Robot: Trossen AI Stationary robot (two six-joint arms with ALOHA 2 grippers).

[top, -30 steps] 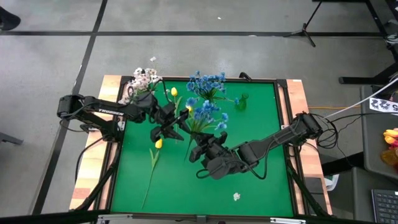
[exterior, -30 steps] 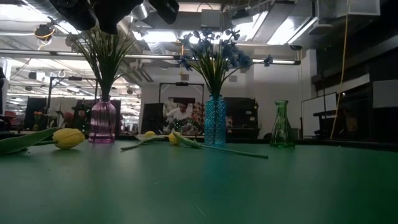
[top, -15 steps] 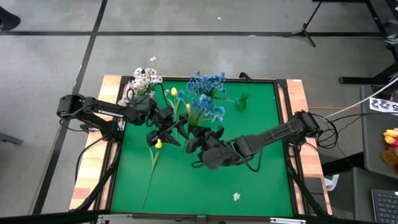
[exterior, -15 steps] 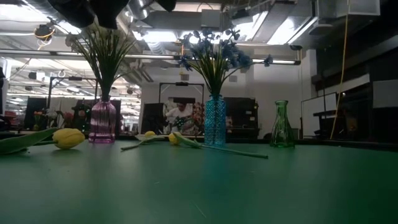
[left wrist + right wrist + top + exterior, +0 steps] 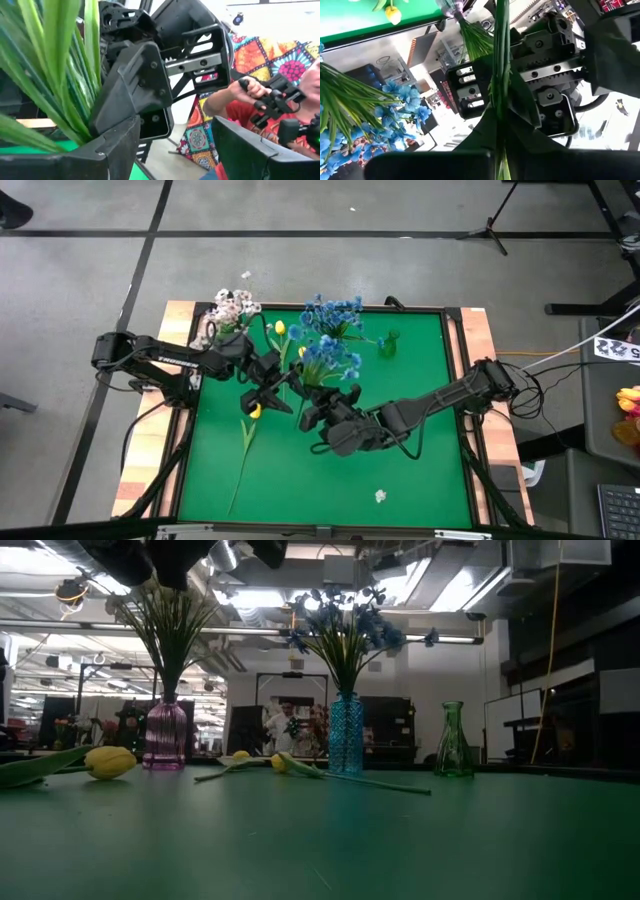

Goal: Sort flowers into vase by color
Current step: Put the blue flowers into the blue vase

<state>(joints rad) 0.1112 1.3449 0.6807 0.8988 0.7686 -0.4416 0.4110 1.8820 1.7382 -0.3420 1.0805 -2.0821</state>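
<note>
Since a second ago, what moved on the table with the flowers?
The right claw, shut on the stem of a blue flower, moved only slightly. The left claw is open. Behind the table, a person shifted. The blue vase, pink vase, green vase and the yellow tulips lying on the table stayed put.

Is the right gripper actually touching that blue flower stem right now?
Touching. In the right wrist view the right gripper has its fingers closed on the green stem, which rises straight out from between them with no gap showing.
</note>
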